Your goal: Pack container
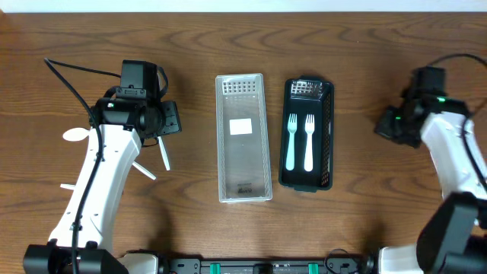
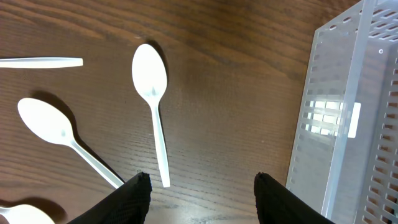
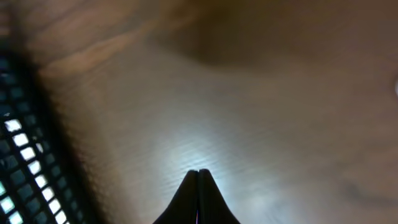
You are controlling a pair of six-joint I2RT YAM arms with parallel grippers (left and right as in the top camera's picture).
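A clear plastic container lies at the table's middle, empty but for a white label. To its right a black mesh container holds two pale forks. Several white plastic spoons lie at the left; one spoon sits just ahead of my left gripper, which is open and empty above the wood. The clear container's wall shows at the right of the left wrist view. In the overhead view the left gripper hovers over the spoons. My right gripper is shut and empty, low over bare wood right of the black container.
Another spoon and a loose white handle lie further left in the left wrist view. A spoon bowl shows beside the left arm overhead. The right arm stands at the right edge of the table.
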